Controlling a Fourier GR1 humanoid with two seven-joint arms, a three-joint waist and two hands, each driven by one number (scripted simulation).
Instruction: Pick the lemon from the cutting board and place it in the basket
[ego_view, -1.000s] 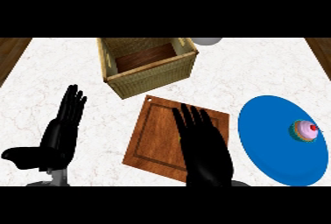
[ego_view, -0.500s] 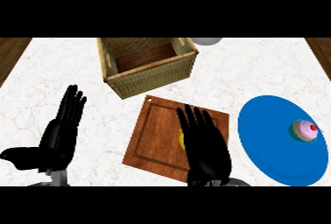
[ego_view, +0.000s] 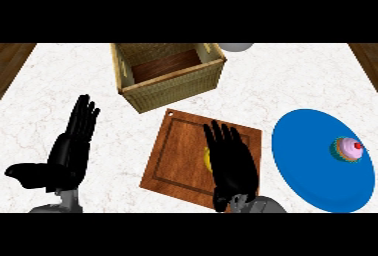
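Half lemon (ego_view: 208, 156) under right fingers (ego_view: 221, 139)

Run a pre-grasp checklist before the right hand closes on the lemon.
1. Right hand over cutting board: ok.
2. Right hand fingers straight, ready to close: ok.
3. Lemon in sight: only a yellow sliver at the hand's edge; full position cannot tell.
4. Basket open, nothing seen inside: ok.
5. Left hand open at the left, off the board: ok.
6. Cupcake on blue plate, away from the board: ok.
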